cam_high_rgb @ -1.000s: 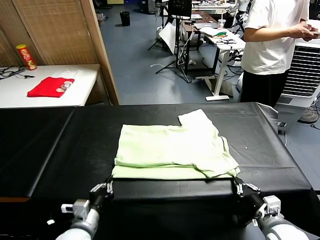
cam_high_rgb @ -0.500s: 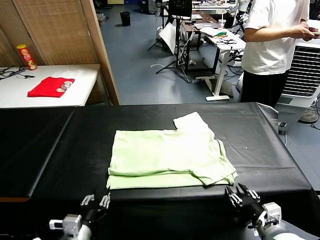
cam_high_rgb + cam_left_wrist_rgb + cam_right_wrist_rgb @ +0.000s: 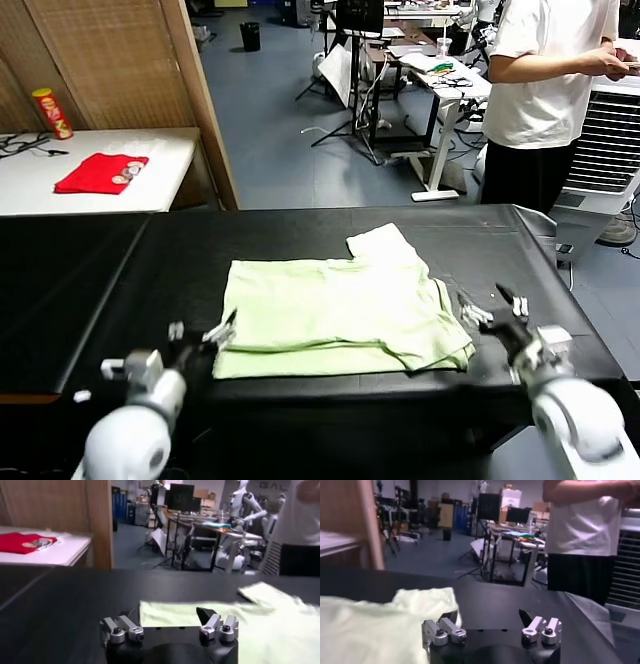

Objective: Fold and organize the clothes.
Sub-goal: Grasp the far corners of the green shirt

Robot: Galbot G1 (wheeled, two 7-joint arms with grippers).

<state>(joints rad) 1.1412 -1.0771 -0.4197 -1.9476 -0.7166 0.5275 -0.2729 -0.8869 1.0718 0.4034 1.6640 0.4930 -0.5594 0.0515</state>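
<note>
Two grippers flank one pale mint-green short-sleeved shirt of thin soft fabric [image 3: 340, 315], which lies partly folded on the black-covered bench [image 3: 90, 290], roughly midway across it and towards the near edge; its long axis runs across the bench from the robot's left to its right, with one sleeve [image 3: 385, 243] sticking out at the far side, right of centre; the left gripper [image 3: 203, 335] is at the shirt's near left corner, jaws spread and pinching nothing, one fingertip either touching the hem or clear of it, which of the two I cannot tell; the right gripper [image 3: 492, 305] stands just off the shirt's right edge, jaws likewise spread and empty, apart from the cloth; in the left wrist view the left gripper [image 3: 170, 630] faces along the shirt [image 3: 260, 620], which stretches away ahead of it and towards the other arm; in the right wrist view the right gripper [image 3: 492, 630] has the shirt [image 3: 375, 625] lying off to one side, towards the robot's left, with bare bench ahead; so each arm is nearest its own short end of the garment, and a fold across the long axis would, in my judgement, call for one end to be carried over towards the other; a loose lower layer [image 3: 425, 350] bulges at the near right corner and may slip when lifted.
</note>
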